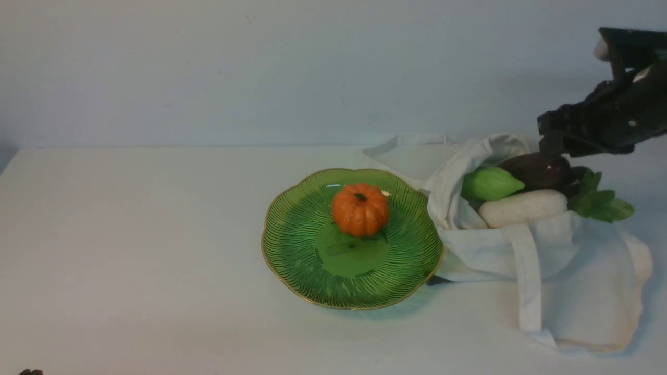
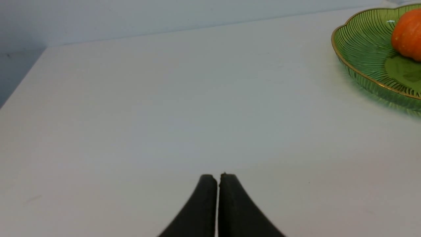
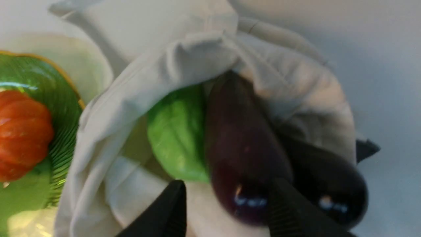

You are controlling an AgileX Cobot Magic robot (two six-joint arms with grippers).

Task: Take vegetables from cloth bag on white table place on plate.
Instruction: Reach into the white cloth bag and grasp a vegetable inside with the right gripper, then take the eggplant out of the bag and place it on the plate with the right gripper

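White table (image 1: 130, 250); cloth bag (image 1: 589, 271) folds crowd the eggplant (image 3: 243, 154) between right fingers (image 3: 169, 210).

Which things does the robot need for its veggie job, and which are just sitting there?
For the job: eggplants, pale green fruit, white radish, cloth bag, green plate, open right gripper.
Just there: orange pumpkin on the plate, shut left gripper.

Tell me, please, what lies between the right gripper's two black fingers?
A glossy dark purple eggplant in the white cloth bag, seen in the right wrist view.
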